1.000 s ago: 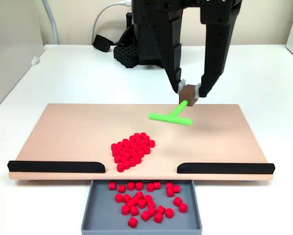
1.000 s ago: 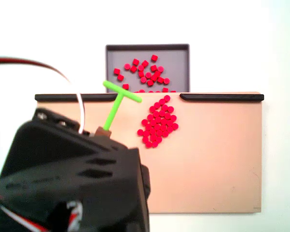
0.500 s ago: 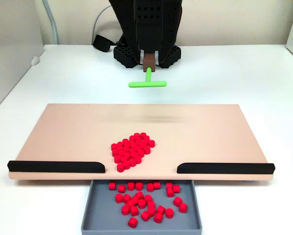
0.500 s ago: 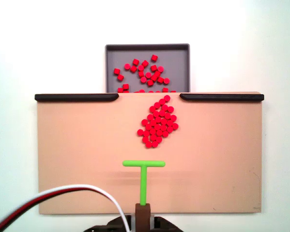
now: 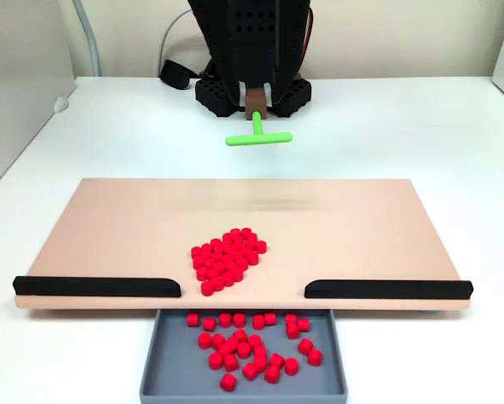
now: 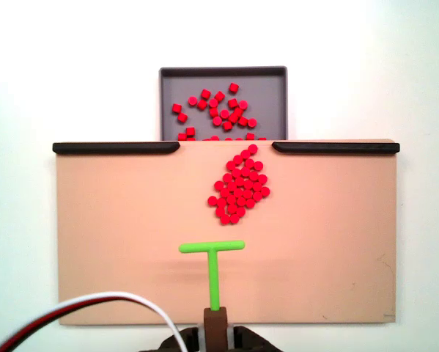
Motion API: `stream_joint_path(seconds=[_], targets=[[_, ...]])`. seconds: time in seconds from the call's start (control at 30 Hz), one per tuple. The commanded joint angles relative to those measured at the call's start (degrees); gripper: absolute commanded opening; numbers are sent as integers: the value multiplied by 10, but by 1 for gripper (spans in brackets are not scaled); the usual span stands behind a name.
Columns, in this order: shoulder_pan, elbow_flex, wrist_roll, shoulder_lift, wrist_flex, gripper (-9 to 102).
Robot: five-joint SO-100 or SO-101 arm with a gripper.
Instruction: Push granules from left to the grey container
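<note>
The gripper (image 5: 255,99) clamps a brown block carrying a green T-shaped pusher (image 5: 258,136), raised behind the tan board (image 5: 361,227). Granules (image 5: 227,259) cluster near the board's front gap; others lie in the grey container (image 5: 163,358) on the white table (image 5: 420,126).

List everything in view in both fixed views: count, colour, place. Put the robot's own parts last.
Small red plastic granules: many, red; one tight cluster on the board near the gap between the strips, the rest loose in the tray.
Shallow rectangular grey container: one, grey; below the gap at the board's edge.
Flat tan board: one, tan; on the white table.
Black strips: two, black; along the board's tray-side edge, one either side of the gap.
White table: one, white; beneath everything.
Green T-shaped pusher on a brown block: one, green and brown; held behind the cluster, apart from it.
Cables: white, red and black; beside the arm.
Black arm with gripper: one; gripper shut on the brown block.
</note>
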Motion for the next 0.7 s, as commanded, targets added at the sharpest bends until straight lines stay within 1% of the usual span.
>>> stream_joint_path(seconds=[0.0,0.23,0.33,0.67], targets=[[11,-12,-4,15,-1,0],[7,-5,18,-1,-1,0],[5,-12,11,-12,-1,0],[-6,-12,19,14,-1,0]])
